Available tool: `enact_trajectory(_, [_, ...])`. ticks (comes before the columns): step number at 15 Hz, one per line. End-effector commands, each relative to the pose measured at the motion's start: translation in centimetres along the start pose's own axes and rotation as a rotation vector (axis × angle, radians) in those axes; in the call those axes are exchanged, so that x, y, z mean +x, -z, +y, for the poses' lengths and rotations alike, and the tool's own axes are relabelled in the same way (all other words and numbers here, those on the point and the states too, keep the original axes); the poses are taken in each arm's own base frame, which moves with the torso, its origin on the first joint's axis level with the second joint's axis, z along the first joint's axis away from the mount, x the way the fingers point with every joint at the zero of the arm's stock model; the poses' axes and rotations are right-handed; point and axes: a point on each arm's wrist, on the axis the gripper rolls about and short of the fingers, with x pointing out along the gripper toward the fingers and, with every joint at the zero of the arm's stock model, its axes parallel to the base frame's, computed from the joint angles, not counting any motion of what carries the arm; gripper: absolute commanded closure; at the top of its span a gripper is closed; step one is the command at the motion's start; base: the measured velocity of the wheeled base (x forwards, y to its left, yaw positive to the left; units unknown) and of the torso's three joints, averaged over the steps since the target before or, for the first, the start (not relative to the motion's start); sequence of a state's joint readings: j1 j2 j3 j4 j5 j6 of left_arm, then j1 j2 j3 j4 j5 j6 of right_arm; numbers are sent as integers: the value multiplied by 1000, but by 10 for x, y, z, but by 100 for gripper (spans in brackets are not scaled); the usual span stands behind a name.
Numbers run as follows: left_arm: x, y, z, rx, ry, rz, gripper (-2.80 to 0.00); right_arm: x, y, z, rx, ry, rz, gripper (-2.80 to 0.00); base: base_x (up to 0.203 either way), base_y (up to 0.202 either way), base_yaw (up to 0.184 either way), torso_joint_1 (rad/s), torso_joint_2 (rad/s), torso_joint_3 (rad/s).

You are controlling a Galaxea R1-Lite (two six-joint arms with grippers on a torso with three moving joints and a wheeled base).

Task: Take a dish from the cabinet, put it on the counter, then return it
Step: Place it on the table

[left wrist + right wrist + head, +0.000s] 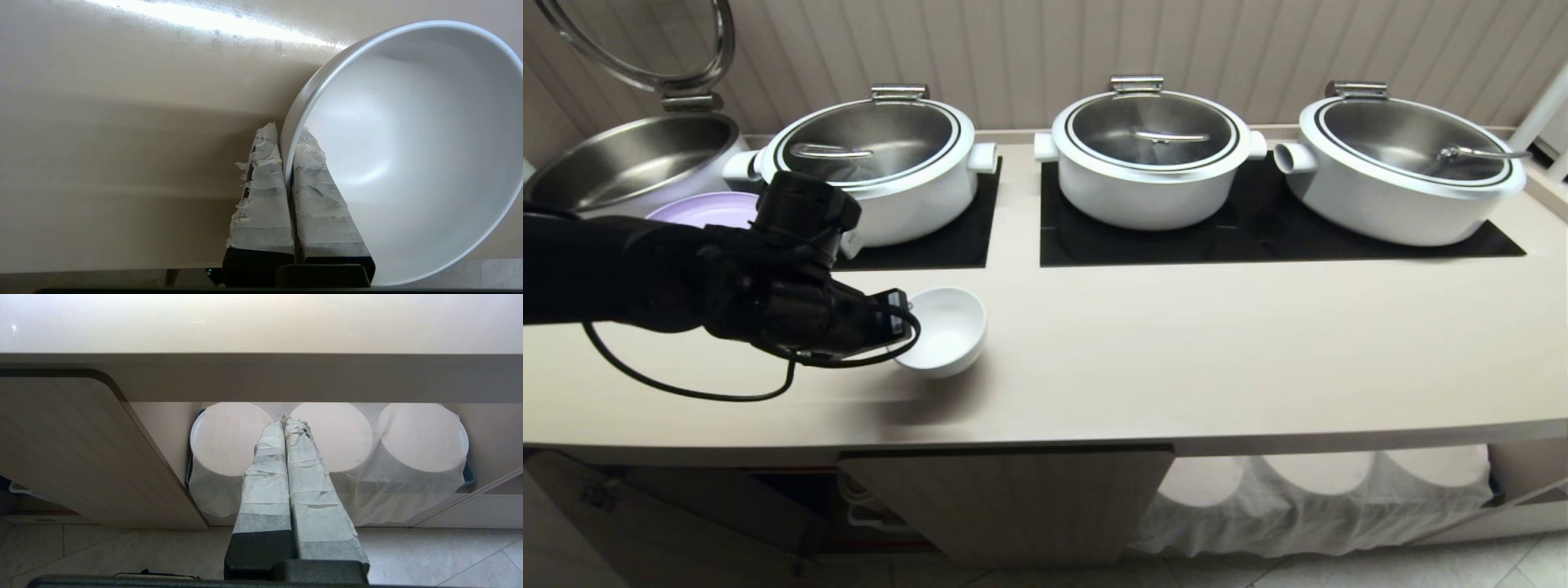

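Observation:
The dish [947,327], a small deep white bowl, is at the counter [1192,359] left of centre, slightly tilted; I cannot tell whether its base touches the top. My left gripper [903,322] reaches in from the left and is shut on the dish's near rim. In the left wrist view its taped fingers [265,179] pinch the rim of the dish [408,143], one inside and one outside. My right gripper [286,420] is shut on nothing, parked low in front of the cabinet [81,449]. The cabinet's flat door [1013,498] stands open below the counter edge.
Three lidded white pots [1152,159] stand on black inset panels [1258,233] at the back. An open steel pot [629,163] and a lilac plate [698,208] sit at the far left. Cloth-covered round stacks [331,437] fill the shelf under the counter's right half.

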State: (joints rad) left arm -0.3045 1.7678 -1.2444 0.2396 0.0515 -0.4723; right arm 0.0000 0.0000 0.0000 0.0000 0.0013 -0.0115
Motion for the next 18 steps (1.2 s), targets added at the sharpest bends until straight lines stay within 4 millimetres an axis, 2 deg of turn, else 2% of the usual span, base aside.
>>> enact_trajectory(1, [10, -2, -2, -2, -7, 13, 0, 0, 0, 0, -1, -2, 0, 0, 0, 0, 0, 0, 0, 0])
enact_trajectory(6, [4, -8, -4, 5, -22, 40, 0, 0, 0, 0, -1, 0, 0, 0, 0, 0, 0, 0, 0, 0])
enact_trajectory(18, [18, -8, -4, 7, -35, 60, 0, 0, 0, 0, 1, 0, 0, 0, 0, 0, 0, 0, 0, 0])
